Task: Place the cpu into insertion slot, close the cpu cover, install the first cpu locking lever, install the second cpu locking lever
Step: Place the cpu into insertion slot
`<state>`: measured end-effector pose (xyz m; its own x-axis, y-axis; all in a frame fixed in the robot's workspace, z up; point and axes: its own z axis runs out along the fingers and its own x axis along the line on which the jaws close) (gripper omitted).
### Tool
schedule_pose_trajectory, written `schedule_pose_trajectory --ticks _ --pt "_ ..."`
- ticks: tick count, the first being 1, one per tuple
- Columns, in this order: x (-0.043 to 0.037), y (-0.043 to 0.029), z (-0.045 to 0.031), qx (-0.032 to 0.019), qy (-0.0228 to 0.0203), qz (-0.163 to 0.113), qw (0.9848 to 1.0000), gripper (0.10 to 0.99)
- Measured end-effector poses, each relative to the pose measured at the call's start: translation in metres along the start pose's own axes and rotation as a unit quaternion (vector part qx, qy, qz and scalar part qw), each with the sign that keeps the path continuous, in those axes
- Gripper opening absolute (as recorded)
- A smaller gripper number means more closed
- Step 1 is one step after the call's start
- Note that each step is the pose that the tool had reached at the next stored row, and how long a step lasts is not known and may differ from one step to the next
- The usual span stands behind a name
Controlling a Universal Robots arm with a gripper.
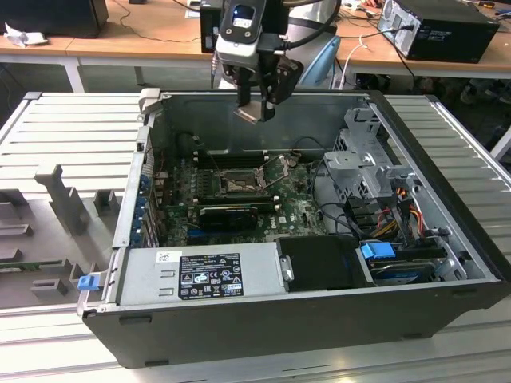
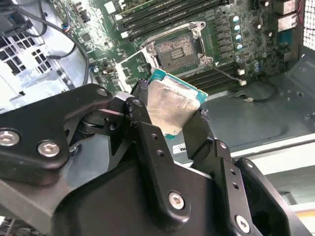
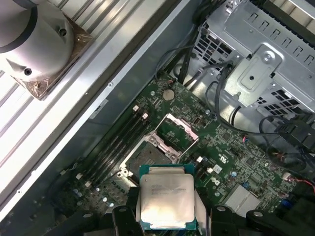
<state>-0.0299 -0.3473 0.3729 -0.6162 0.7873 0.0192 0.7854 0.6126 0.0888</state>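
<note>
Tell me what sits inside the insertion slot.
The insertion slot holds just its bare contact field; the cpu, gripped in the hand, hides one corner in the first wrist view.

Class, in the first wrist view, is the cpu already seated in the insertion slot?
No, the cpu is clamped between the jaws, apart from the empty insertion slot.

exterior view: insertion slot [image 1: 236, 185] on board [image 1: 299, 214] inside case [image 1: 319, 319]. cpu cover [image 1: 277, 167] at its 2 o'clock, card [image 1: 227, 214] at 6, drive cage [image 1: 359, 163] at 3. cpu [image 1: 249, 112], gripped in gripper [image 1: 255, 110], at 12 o'clock of it, well apart.
</note>
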Motion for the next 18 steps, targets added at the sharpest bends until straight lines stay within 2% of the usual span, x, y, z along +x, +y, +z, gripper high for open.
schedule_pose_trajectory --ticks 4,9,12,15,16,18 --pt "0.0 -0.0001 0.0008 -0.0006 -0.0028 0.031 0.9995 0.529" --pt "0.0 -0.0001 0.0014 -0.0013 -0.006 0.067 0.9977 0.529" --pt "0.0 -0.0001 0.0017 -0.0019 -0.0086 0.097 0.9953 0.529" --pt "0.0 -0.0002 0.0018 -0.0022 -0.0101 0.113 0.9936 0.529" --pt "-0.0001 -0.0002 0.002 -0.0024 -0.0109 0.122 0.9924 0.529" --pt "0.0 -0.0002 0.0021 -0.0026 -0.0117 0.132 0.9912 0.529"
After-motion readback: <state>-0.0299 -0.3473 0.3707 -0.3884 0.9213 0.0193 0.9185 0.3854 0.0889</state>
